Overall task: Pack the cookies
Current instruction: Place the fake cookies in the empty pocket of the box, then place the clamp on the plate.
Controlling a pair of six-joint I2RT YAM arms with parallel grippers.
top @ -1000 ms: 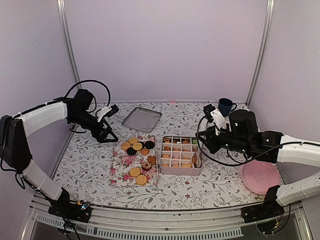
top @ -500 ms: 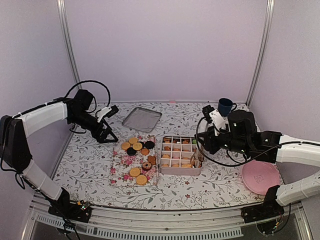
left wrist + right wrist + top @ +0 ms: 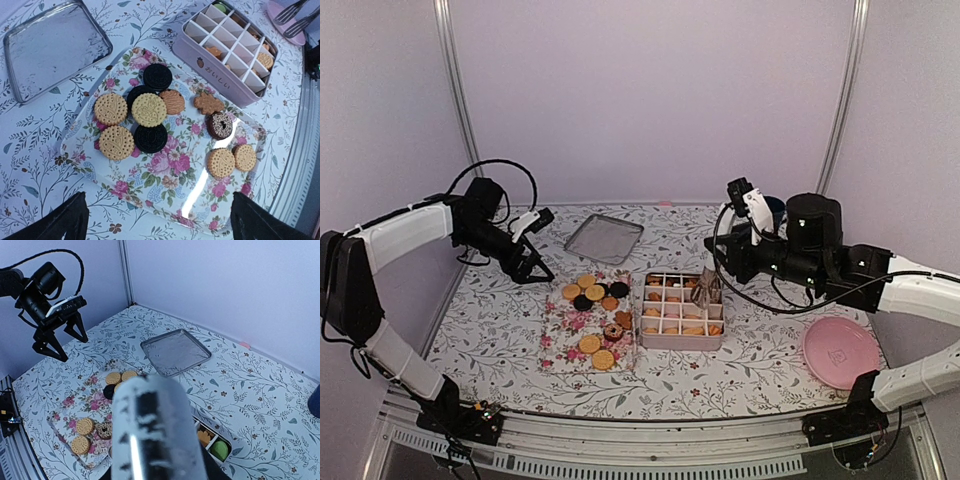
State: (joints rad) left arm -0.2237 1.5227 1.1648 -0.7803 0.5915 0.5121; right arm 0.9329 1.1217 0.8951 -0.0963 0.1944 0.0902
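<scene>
Reaching from the right, the right gripper hangs over the divided box; its spread is unclear. The left gripper hovers wide apart and empty near the cookies.

The top external camera sits above and behind the arm bases, facing forward and down, far enough to take in the whole table and both arms. The left wrist camera looks steeply down from close over the floral tray, with its own fingers at the lower corners. The right wrist camera sits higher, facing across the table toward the back-left corner and the left gripper, with a blurred pale shape right against the lens. All three views share the floral tray and the metal lid.
</scene>
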